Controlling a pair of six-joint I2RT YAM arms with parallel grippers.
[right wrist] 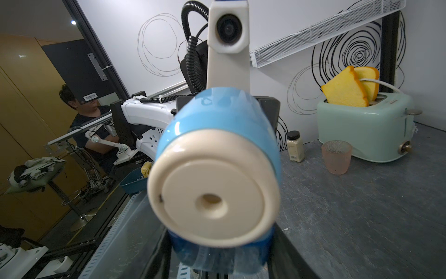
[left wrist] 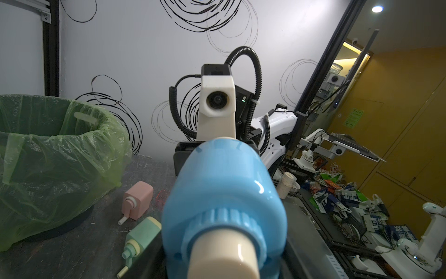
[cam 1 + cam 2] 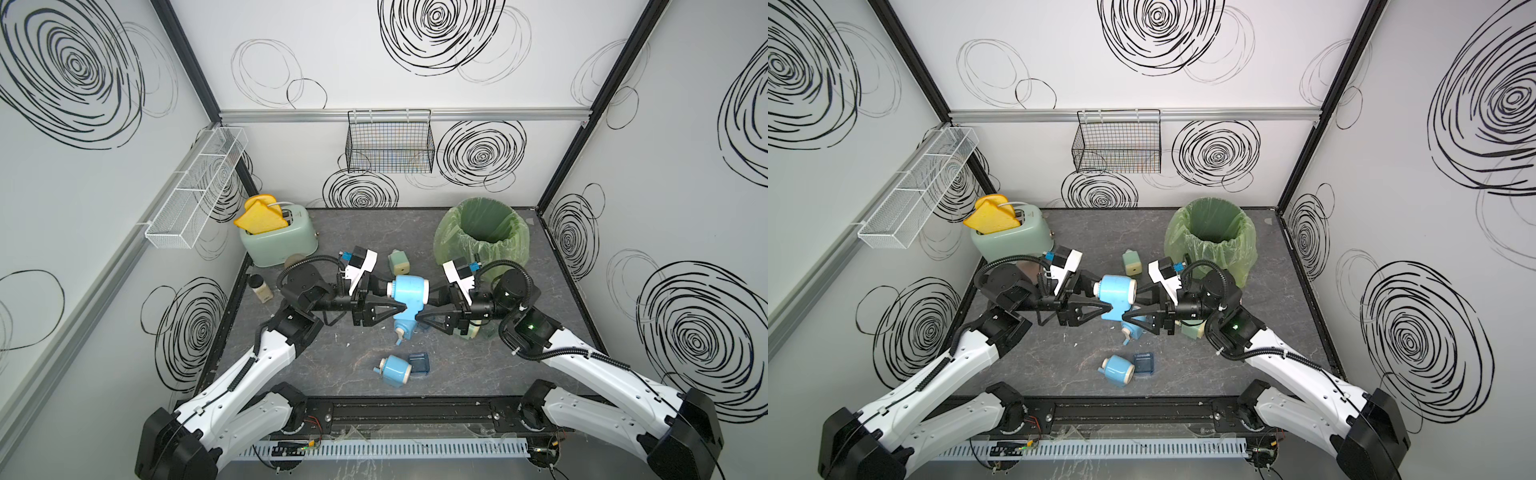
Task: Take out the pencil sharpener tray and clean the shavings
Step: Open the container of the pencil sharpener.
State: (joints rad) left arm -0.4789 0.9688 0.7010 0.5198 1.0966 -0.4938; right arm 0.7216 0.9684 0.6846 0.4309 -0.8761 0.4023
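A light-blue pencil sharpener (image 3: 409, 297) (image 3: 1117, 297) with cream end caps hangs above the middle of the table, between both arms. My left gripper (image 3: 395, 296) (image 3: 1102, 297) is shut on its crank end, and the blue body (image 2: 224, 193) fills the left wrist view. From the opposite side, my right gripper (image 3: 424, 305) (image 3: 1130, 305) reaches in under the body. Its dark fingers (image 1: 284, 253) press on both sides of the translucent dark-blue tray (image 1: 217, 253), which sits in the underside of the sharpener (image 1: 217, 169). No shavings show.
A bin with a green bag (image 3: 482, 237) stands at the back right. More sharpeners lie on the table: blue (image 3: 395, 370) beside a loose blue tray (image 3: 418, 362), blue (image 3: 403, 328), green (image 3: 398, 259) (image 3: 469, 330), pink (image 2: 137, 200). A toaster (image 3: 278, 237) and a jar (image 3: 259, 286) stand at the left.
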